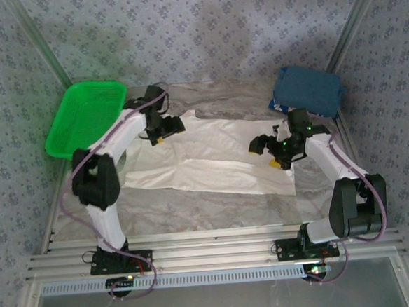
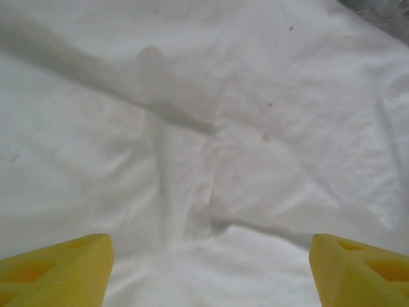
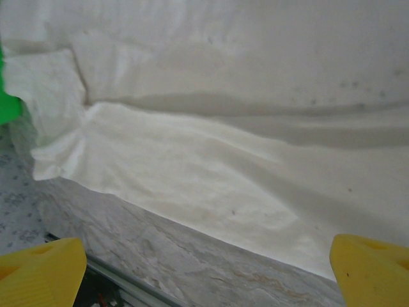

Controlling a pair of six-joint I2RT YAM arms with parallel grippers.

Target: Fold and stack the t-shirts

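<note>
In the lower part of the overhead frame the bare marbled desk (image 1: 194, 207) runs in front of the two arm bases. Just beyond it, across the middle of the frame, the cream-white t-shirt (image 1: 212, 160) lies spread flat, plain side up. The right wrist view shows one lengthwise panel already lapped over the body and a sleeve (image 3: 45, 77) sticking out at upper left.

The left fingers (image 2: 54, 272) hang over the shirt's upper-left part, spread wide with only wrinkled cloth beneath them and nothing between them. The right fingers (image 3: 374, 268) hover over the shirt's right end, fully apart and likewise empty.

The cloth looks thin, light and limp. It will likely sag and crease wherever it is unsupported, and a pinch may catch one layer or both. The safest hold seems to be the two ends of a single edge, one per arm, taken low against the desk so the fold stays straight.

Farther back, the dark blue t-shirt (image 1: 307, 90) sits folded in the upper right, close to the white one. A green basket (image 1: 83, 123) stands tilted at upper left.
</note>
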